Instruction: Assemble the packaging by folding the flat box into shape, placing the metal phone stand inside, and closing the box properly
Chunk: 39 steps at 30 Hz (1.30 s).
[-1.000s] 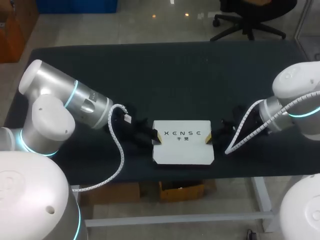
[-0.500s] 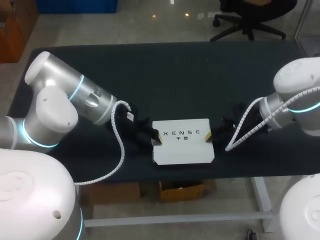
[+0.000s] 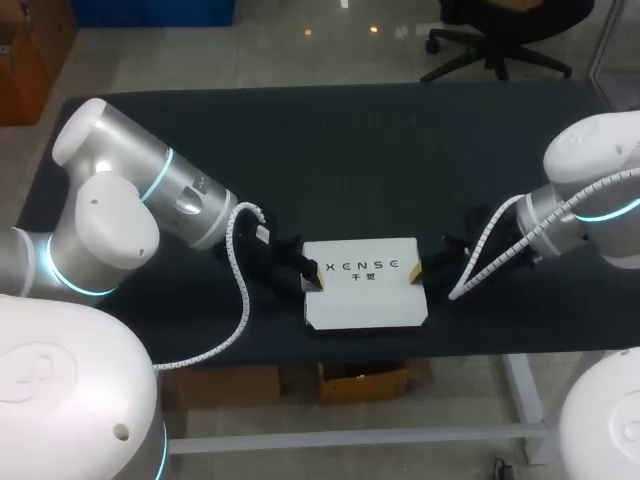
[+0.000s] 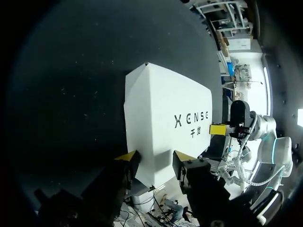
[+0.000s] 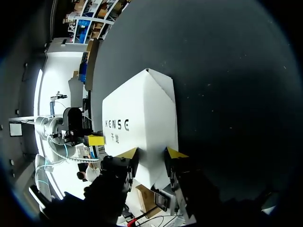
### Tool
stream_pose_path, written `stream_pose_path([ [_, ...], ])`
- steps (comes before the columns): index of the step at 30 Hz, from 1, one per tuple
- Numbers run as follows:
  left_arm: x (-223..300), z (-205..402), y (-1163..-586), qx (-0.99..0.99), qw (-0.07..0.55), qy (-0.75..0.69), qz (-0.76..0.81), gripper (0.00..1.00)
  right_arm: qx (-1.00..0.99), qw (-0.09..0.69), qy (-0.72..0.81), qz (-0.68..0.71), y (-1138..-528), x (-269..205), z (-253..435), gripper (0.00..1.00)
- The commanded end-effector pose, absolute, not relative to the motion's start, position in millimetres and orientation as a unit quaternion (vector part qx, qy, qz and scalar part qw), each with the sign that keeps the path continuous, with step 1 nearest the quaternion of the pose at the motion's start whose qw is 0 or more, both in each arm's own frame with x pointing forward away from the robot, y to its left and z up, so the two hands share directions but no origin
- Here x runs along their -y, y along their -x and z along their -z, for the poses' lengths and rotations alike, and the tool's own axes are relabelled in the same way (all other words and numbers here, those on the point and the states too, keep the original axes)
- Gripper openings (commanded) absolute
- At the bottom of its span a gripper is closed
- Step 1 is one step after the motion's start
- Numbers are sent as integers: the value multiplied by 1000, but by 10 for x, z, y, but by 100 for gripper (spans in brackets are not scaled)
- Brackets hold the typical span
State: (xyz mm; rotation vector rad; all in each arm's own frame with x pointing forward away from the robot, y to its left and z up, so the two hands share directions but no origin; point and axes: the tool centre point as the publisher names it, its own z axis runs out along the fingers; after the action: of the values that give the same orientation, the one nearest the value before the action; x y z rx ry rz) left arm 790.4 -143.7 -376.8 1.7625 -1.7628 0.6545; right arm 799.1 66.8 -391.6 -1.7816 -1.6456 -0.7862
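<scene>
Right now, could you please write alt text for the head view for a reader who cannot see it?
A white cardboard box with dark lettering lies near the front edge of a dark table. The left gripper sits at its left end and the right gripper at its right end.

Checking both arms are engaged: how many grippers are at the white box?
2: the left gripper at the left end of the white box, the right gripper at its right end. Neither is hidden.
</scene>
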Motion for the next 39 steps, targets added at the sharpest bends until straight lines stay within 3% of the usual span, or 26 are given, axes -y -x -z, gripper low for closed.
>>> stream_pose_path([
  [1, 1479, 3816, -7885, 659, 273, -658, -243, 48, 617, 295, 668, 293, -8015, -711, 3965, 34],
  [39, 1494, 3684, -7949, 657, 278, -665, -223, 47, 616, 299, 680, 261, -8050, -722, 3858, 35],
])
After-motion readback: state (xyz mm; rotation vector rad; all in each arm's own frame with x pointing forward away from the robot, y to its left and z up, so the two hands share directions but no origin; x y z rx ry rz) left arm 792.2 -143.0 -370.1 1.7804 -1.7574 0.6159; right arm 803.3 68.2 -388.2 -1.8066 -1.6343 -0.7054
